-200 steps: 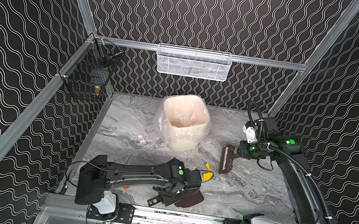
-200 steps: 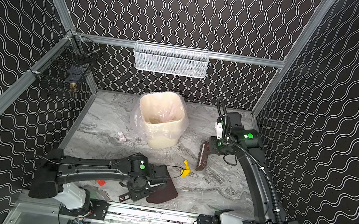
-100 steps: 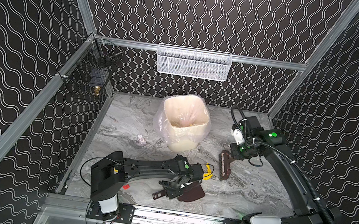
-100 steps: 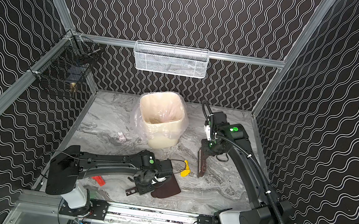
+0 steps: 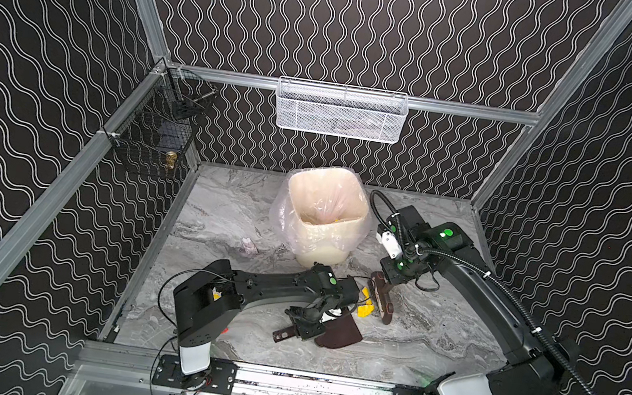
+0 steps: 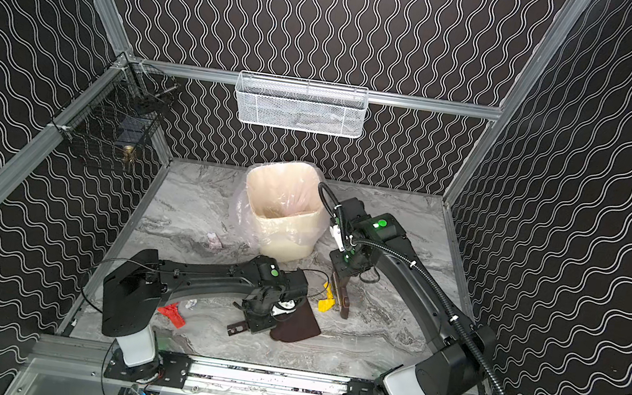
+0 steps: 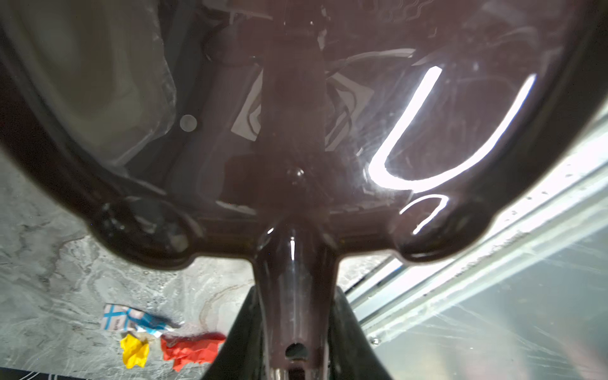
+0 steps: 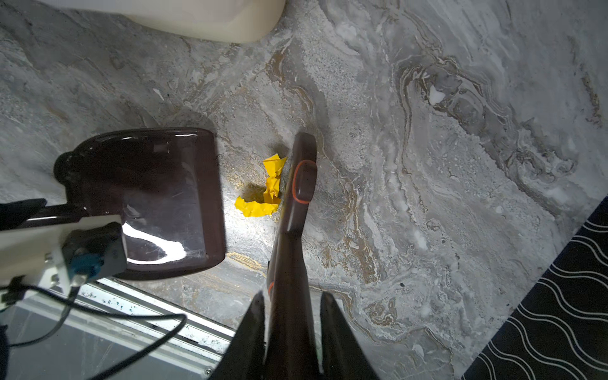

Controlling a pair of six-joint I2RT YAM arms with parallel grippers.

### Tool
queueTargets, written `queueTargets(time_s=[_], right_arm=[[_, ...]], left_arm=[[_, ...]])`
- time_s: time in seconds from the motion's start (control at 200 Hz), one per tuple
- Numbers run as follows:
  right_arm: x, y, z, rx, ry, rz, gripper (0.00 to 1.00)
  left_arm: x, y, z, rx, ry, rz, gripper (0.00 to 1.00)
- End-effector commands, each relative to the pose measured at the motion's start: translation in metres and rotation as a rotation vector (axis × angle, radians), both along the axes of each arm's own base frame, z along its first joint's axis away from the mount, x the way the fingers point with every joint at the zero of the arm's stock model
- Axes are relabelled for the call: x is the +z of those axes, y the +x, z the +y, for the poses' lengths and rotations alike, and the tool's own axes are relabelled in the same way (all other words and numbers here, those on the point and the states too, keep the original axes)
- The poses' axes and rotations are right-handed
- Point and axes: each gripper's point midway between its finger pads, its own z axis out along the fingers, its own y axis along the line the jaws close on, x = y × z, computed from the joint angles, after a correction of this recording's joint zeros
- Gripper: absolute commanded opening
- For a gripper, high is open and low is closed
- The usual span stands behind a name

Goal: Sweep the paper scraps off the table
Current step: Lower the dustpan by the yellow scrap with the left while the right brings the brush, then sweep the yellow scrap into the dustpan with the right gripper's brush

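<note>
Marble-veined table [image 5: 432, 341] is carrying both tools near its front edge. There the left gripper [image 7: 296, 312] is pinching the dustpan [image 8: 164, 197] handle, mouth facing the yellow scrap [image 8: 263, 194]. The right gripper [image 8: 292, 306] is clamping the brush [image 8: 299, 197] just beside it, for sweeping it in. Other paper scraps [image 6: 172, 312] are lying near the front-left corner.

Marble table [image 5: 432, 341]: crumpled yellow scrap [image 8: 263, 190] just beside dustpan [image 8: 158, 197] mouth; red scrap [image 6: 173, 314] and blue-white scrap [image 7: 131, 320] lie off its handle end.
</note>
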Motion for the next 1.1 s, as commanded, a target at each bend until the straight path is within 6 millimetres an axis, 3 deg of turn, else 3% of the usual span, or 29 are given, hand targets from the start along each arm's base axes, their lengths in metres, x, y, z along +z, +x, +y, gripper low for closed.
queueTargets(time_s=[0.0, 0.25, 0.581, 0.686, 0.781, 1.091], right_arm=[[-0.006, -0.009, 0.009, 0.034, -0.006, 0.047, 0.0], [-0.001, -0.032, 0.045, 0.093, 0.073, 0.118, 0.0], [0.026, -0.055, 0.081, 0.098, 0.291, 0.181, 0.0], [0.025, -0.056, 0.074, 0.079, 0.266, 0.179, 0.0], [0.023, -0.051, 0.053, 0.031, 0.204, 0.15, 0.0], [0.064, -0.021, 0.008, -0.106, 0.318, 0.042, 0.0]], left_arm=[[-0.003, 0.001, 0.001, -0.024, 0.007, 0.021, 0.0], [-0.007, 0.007, -0.004, -0.014, -0.011, 0.015, 0.0], [-0.01, 0.007, -0.004, 0.006, -0.04, 0.003, 0.0], [-0.009, 0.008, -0.003, 0.018, -0.055, -0.014, 0.0], [-0.006, 0.009, -0.003, 0.031, -0.078, -0.03, 0.0], [0.017, 0.008, 0.004, 0.078, -0.195, -0.113, 0.0]])
